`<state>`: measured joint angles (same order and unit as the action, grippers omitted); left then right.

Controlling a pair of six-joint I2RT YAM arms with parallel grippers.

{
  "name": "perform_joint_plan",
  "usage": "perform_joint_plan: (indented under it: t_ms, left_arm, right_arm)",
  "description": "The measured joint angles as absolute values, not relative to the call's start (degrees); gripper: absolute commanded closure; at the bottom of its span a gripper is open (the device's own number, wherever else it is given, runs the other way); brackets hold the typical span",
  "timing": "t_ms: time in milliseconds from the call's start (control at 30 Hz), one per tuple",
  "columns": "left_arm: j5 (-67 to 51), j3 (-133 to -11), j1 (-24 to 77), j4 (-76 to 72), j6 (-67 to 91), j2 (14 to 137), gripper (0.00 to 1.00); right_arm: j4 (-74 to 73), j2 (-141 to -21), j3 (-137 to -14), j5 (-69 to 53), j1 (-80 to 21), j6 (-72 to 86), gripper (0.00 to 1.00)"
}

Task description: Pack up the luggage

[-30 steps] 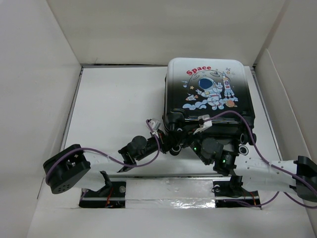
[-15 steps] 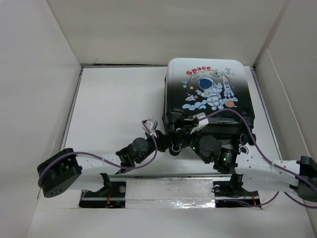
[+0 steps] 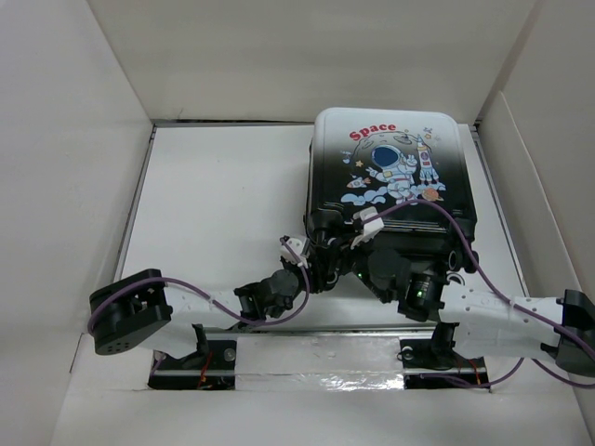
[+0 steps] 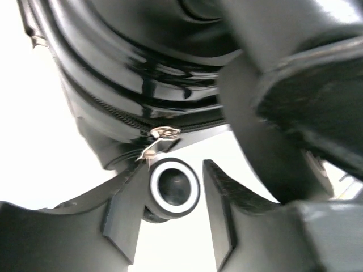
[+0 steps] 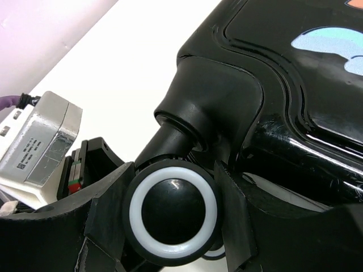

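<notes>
Seen from above, two arms reach away from the near edge of a white surface (image 3: 214,186). The left arm (image 3: 191,302) and right arm (image 3: 497,316) meet at the near left corner of a closed suitcase (image 3: 390,200).

The left fingers (image 4: 122,218) are spread and released, with a black, white-ringed wheel (image 4: 173,190) between them. A strip of white shows beside one finger. A silver zip pull (image 4: 159,136) hangs just above the wheel.

The right fingers (image 5: 108,212) are clenched on a wheel (image 5: 173,212), touching both its sides. It is not the same wheel.

The suitcase lies flat at the far right of the surface, astronaut picture and red "Space" facing up. It is black at its near end and fades to white near the back wall (image 3: 307,56).
</notes>
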<state>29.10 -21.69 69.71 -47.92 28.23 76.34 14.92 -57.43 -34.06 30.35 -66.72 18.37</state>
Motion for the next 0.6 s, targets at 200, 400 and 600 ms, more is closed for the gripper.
perform_joint_plan:
  t_ms: [200,400,600]
  left_arm:
    - [32.3,-21.7,70.0,-45.9,28.6,76.3,0.48]
    - [34.0,-21.7,70.1,-45.1,28.5,76.3,0.48]
    - [35.7,-22.9,70.5,-46.5,26.5,79.3,0.52]
  right_arm:
    - [14.8,-57.5,-34.2,30.2,-66.7,17.8,1.00]
    - [14.7,-57.7,-34.3,30.1,-66.7,17.7,1.00]
    - [15.0,-57.8,-34.3,29.5,-66.2,17.2,1.00]
